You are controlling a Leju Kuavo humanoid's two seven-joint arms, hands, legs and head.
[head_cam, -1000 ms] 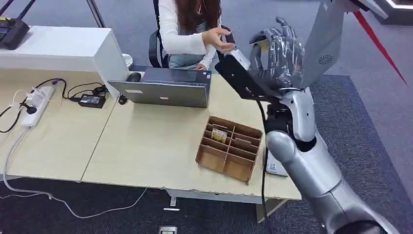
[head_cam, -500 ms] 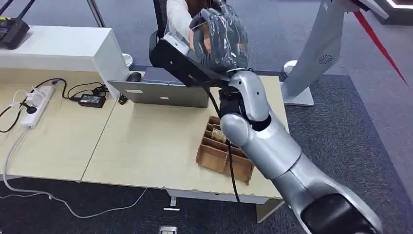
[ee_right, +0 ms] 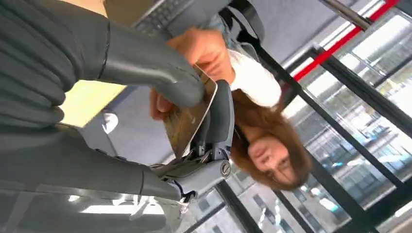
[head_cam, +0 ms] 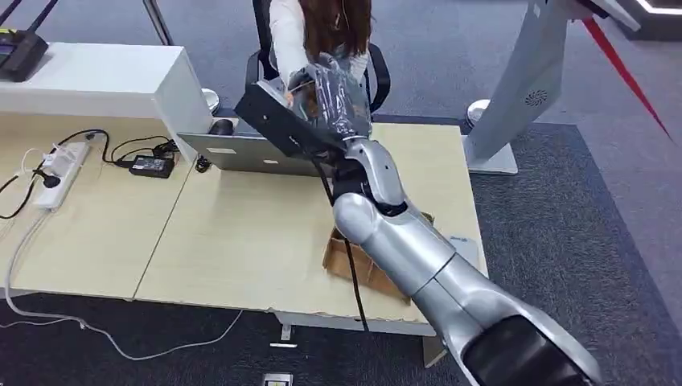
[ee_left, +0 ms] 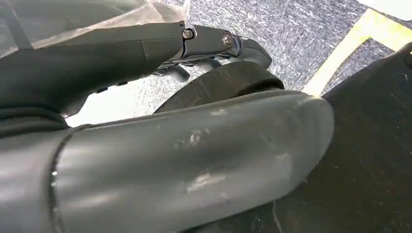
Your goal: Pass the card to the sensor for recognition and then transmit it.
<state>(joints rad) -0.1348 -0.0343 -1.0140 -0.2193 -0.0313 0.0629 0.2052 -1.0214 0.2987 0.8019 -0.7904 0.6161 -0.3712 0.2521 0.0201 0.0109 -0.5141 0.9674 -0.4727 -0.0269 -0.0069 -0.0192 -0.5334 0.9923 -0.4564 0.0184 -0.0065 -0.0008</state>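
Grey thumb and dark fingers (ee_right: 221,116) of the right hand (head_cam: 330,88) pinch the card (ee_right: 187,124), seen best in the right wrist view: thumb pressed on one face, fingers behind the other, card edge sticking out between them. So that hand is clamped on the card, not loose. A person's hand (ee_right: 199,51) sits right at the far end of the card, touching or all but touching; can't tell if they've got a proper grip yet.

Head view: right arm stretched up and fwd over the laptop (head_cam: 241,153), hand raised in front of the seated person (head_cam: 322,32) behind the desk (head_cam: 241,233). Vs 1 s ago the arm has swung across from the robot's right, where the hand was up near the grey stand (head_cam: 523,88), to the space above the laptop, and the person's reaching hand now meets it. The cardboard divider box (head_cam: 354,261) on the desk is now mostly hidden behind the forearm.

Reading of this: sensor step looks done, this is the handover. Card not yet released, so next call is to ease the pinch only once the person clearly holds it; letting go early risks dropping it onto the laptop.

Left hand (ee_left: 145,160) hangs low over carpet; fingers apart or together – can't tell from this close-up
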